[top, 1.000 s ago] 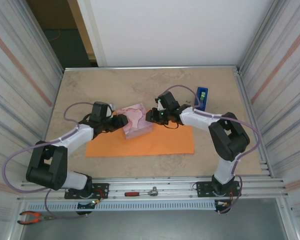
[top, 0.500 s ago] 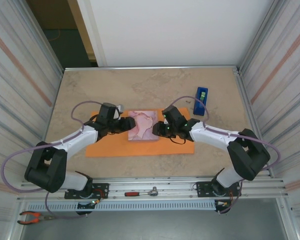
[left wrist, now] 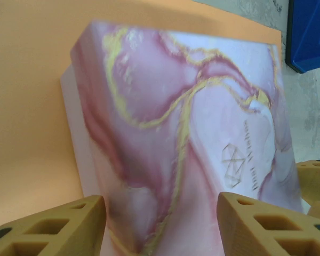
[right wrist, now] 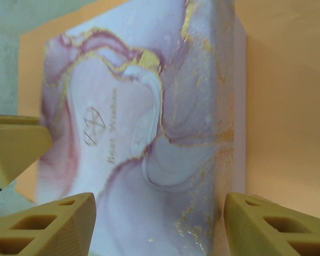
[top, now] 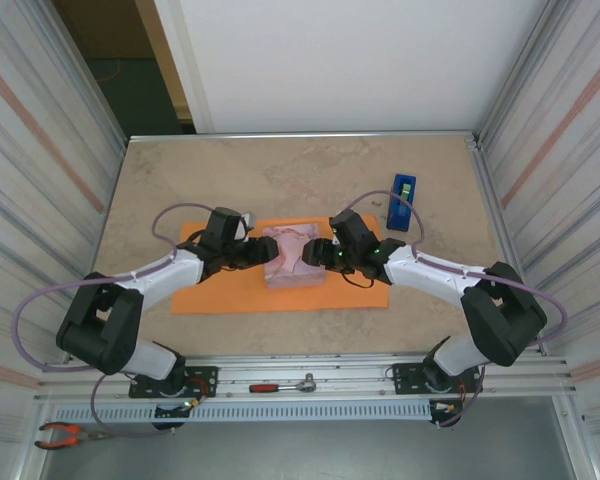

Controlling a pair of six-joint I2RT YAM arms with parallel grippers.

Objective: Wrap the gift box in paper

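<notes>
- Two arms converge in the top external view. The left gripper and the right gripper flank the gift box. The box sits on the paper, about midway along the sheet and nearer its far edge.
- In that same view the orange sheet lies flat with no fold in it. I judge that the placing step is in hand. Next I need both arms clear of the box, then a long edge of the paper lifted over it without dragging it.
- In the left wrist view, my tan fingers stand on either side of the box's near end, close against it. I cannot tell whether they pinch it or have let go.
- In the right wrist view, the fingers straddle the opposite end the same way, and I cannot tell their hold either.
- The table is beige and stone-patterned. A blue tape dispenser stands apart from the sheet's far right corner. Ribbed metal walls close both sides, and a ratchet lies on the near rail.
</notes>
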